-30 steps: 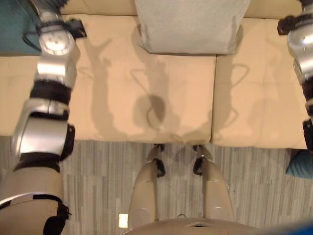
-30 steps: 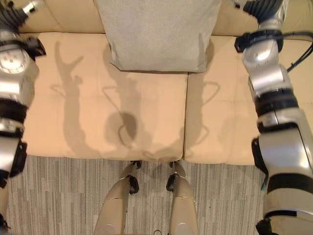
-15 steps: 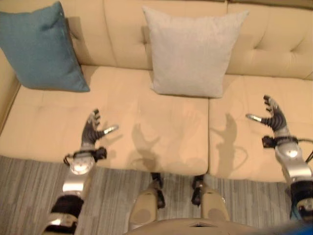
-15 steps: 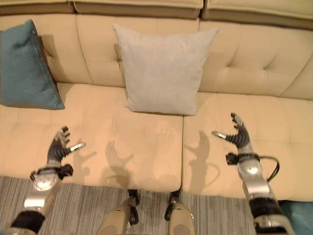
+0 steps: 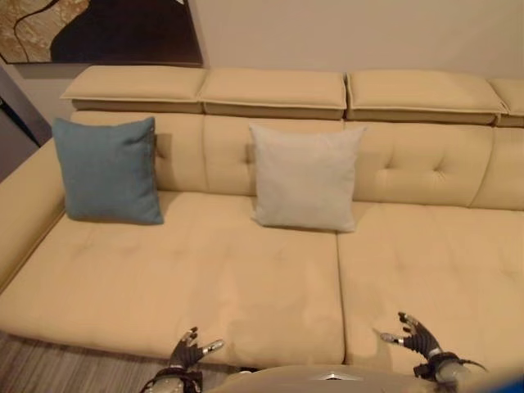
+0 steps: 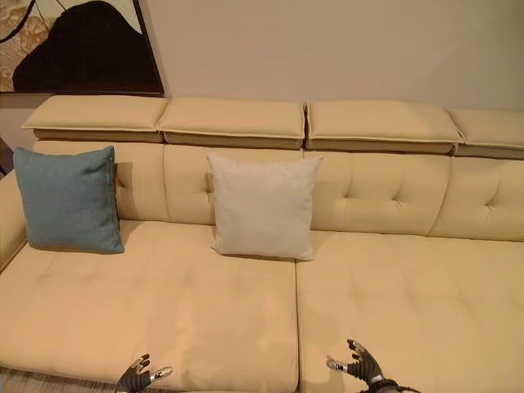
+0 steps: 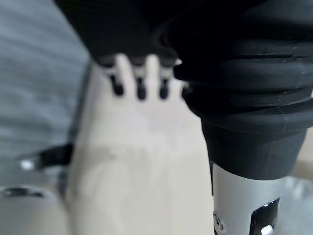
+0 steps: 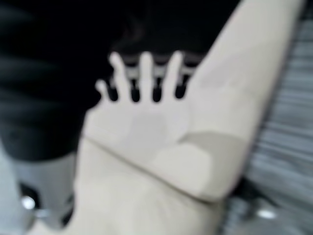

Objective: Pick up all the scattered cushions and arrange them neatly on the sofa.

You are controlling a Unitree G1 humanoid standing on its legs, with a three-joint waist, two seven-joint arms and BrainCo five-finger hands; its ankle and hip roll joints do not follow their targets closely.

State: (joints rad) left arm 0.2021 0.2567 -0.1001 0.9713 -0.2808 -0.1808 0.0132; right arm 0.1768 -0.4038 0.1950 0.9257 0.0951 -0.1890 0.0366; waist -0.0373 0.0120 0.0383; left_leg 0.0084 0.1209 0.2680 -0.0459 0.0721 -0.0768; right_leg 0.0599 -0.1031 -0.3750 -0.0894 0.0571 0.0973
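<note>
Both hands are empty, fingers spread and only loosely bent. The left hand (image 5: 187, 352) sits at the bottom edge of the left eye view, left of centre, thumb out to the side; the right hand (image 5: 415, 334) sits at the lower right, thumb pointing toward the frame's middle. In each wrist view the fingers (image 7: 140, 81) stand straight in a row with nothing between them — only pale upholstery beyond.

Outward from the hands lies the front of the sofa's seat (image 5: 205, 286), bare, and well beyond it the cushions. Counted: two. One teal cushion (image 5: 107, 169) stands upright in the upper left of the frame against the sofa's (image 6: 385, 278) backrest, near the left arm; one light grey cushion (image 5: 304, 176) stands upright near the centre, leaning on the backrest close to the seam between seat sections. They are well apart. A dark framed picture (image 5: 98, 31) hangs in the top left corner.

What could go wrong, as I judge it: the right half of the seat holds no cushion, so stopping here may leave any cushion still on the floor uncollected. A careless reach back to the sofa could also brush the grey cushion and tip it forward — it only leans.
</note>
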